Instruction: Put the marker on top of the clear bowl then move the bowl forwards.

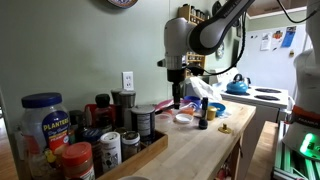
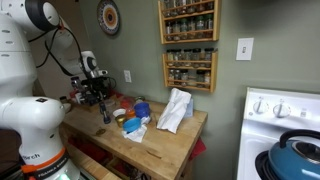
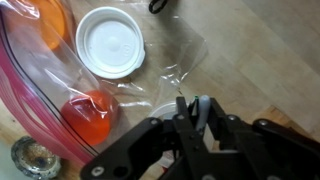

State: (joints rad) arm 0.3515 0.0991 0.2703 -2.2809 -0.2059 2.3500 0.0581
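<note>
In the wrist view my gripper (image 3: 199,104) is shut on the marker (image 3: 203,110), a slim grey-dark stick that stands between the fingers. Below it, see-through material with a faint round edge, which I take for the clear bowl (image 3: 163,88), lies on the wooden counter. In both exterior views the gripper (image 1: 176,96) (image 2: 104,102) hangs low over the counter, pointing down. The bowl is too faint to pick out in those views.
In the wrist view, a white round lid (image 3: 110,42), a red object (image 3: 90,115) and an orange one (image 3: 50,20) lie by a pink rim. Jars (image 1: 45,120) crowd one end of the counter. A short dark bottle (image 1: 202,118), white cloth (image 2: 175,108) and stove with a blue kettle (image 1: 237,85) are nearby.
</note>
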